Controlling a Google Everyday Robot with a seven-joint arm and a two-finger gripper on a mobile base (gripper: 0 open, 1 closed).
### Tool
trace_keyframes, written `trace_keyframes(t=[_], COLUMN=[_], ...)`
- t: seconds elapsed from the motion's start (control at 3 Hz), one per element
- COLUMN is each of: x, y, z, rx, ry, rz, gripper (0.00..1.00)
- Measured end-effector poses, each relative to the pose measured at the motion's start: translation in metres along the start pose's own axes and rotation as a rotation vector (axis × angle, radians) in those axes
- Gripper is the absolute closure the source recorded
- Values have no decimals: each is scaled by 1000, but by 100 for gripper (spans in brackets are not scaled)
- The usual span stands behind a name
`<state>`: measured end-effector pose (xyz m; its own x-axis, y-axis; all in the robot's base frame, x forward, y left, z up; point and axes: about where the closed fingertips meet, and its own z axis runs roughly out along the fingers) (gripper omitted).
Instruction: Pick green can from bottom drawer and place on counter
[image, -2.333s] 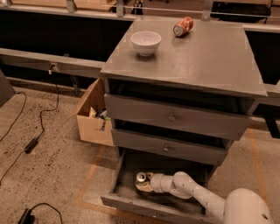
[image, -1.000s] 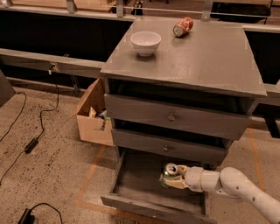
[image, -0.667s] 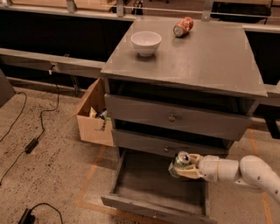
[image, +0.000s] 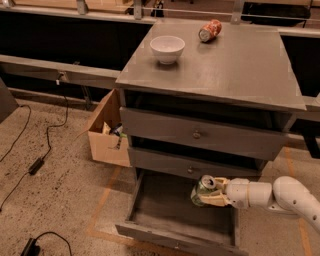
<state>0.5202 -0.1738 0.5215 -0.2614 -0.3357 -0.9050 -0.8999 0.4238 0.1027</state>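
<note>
Clasping tilted metal green can (image: 201, 190), cream jaws above shallow grey bottom drawer (image: 165, 207)

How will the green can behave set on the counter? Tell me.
The green can is small, so probably light and dentable. The hand grips it tilted above the bottom drawer; released unlevel, it may tip. On its side it would likely roll across the counter.

The claw (image: 206, 193) hangs over the right side of the bottom drawer (image: 165, 233), clamped on the green can (image: 199, 189). Its fingers cover the can's lower side, so there's no label to read. The arm (image: 295, 197) runs off the right edge. The drawer's front right corner gets chopped by the bottom edge. Stuff in the cardboard box (image: 106, 142) is too small to make out.
</note>
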Motion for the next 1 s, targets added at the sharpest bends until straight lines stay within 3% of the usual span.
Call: trace_keyframes(t=[0.33, 1.0], x=[-36, -142], y=[-4, -23], z=[-20, -80], rx=[-4, 74], ry=[-20, -24], rz=[-30, -120], gripper=[100, 100])
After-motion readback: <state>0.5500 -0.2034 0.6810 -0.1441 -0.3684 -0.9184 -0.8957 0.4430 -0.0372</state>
